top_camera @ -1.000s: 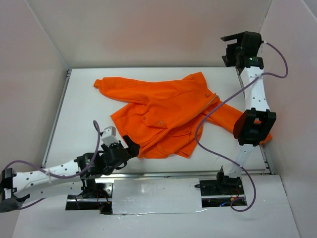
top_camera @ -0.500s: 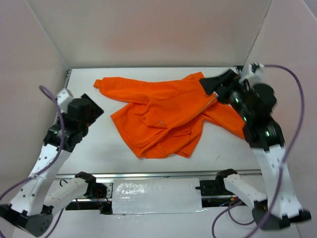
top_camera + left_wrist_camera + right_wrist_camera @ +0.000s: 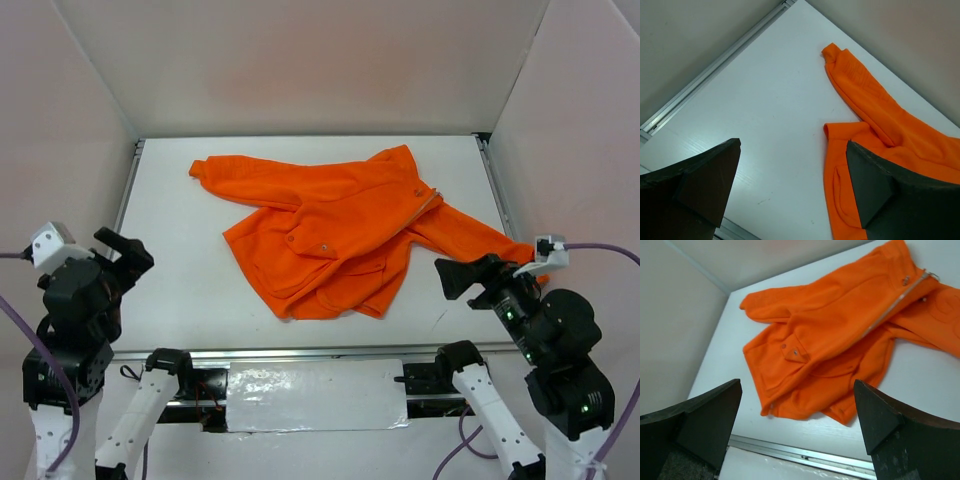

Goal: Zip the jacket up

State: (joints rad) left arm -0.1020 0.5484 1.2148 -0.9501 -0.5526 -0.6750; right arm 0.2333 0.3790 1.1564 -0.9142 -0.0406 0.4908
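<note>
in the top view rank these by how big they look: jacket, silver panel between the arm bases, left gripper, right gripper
1. jacket
2. silver panel
3. left gripper and right gripper: they look about alike, and both seem raised toward the camera, so I won't rank one over the other.

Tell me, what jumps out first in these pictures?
A bright orange jacket lies rumpled in the middle of the white table, its pale zipper near the right side. The left gripper and right gripper hang open at the near corners, neither touching it.
</note>
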